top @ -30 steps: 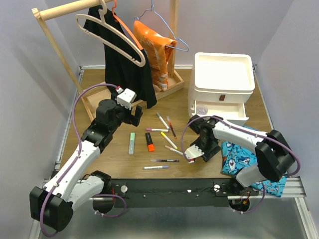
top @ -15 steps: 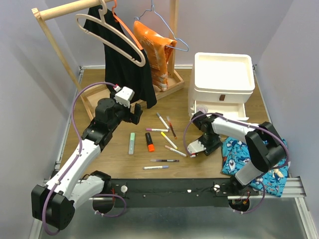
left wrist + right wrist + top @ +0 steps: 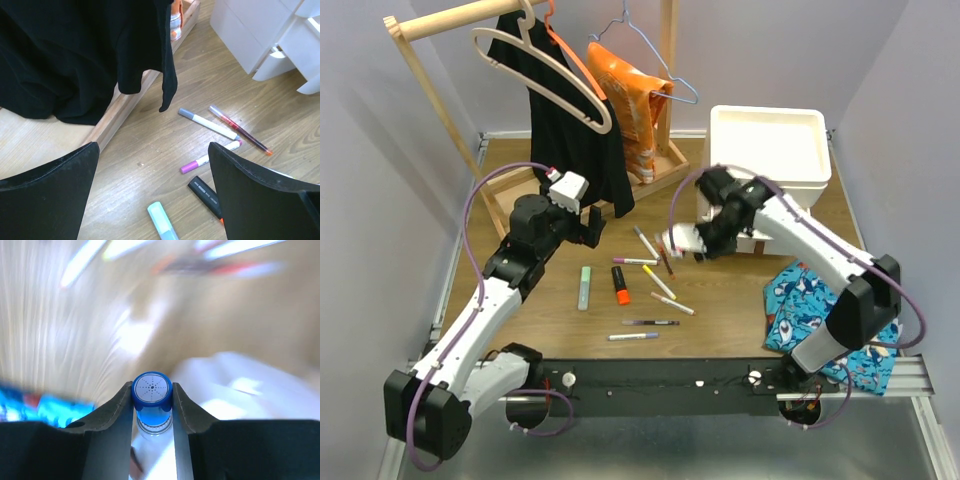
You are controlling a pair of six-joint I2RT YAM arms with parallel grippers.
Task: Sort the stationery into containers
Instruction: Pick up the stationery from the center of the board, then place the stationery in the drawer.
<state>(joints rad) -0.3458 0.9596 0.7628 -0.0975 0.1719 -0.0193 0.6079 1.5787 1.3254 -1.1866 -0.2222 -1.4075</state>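
In the right wrist view my right gripper (image 3: 152, 396) is shut on a blue-capped tube (image 3: 152, 389) with a clear neck and a white body; the background is blurred. From above, that gripper (image 3: 688, 243) hangs over the table in front of the white drawer unit (image 3: 767, 150). Several pens (image 3: 660, 282), an orange highlighter (image 3: 620, 284) and a pale green highlighter (image 3: 584, 287) lie on the wood. My left gripper (image 3: 586, 226) stands open and empty above them (image 3: 153, 147), over a purple marker (image 3: 200, 162) and the green highlighter (image 3: 162, 220).
A wooden clothes rack (image 3: 420, 25) with a black garment (image 3: 560, 130) and an orange bag (image 3: 630, 110) stands at the back left. A blue shark-print cloth (image 3: 810, 310) lies at the front right. The right arm partly hides the drawer fronts.
My right gripper closed on the blue-capped tube near the cloth, then rose and swung back-left, in front of the drawer unit. The left arm barely moved.
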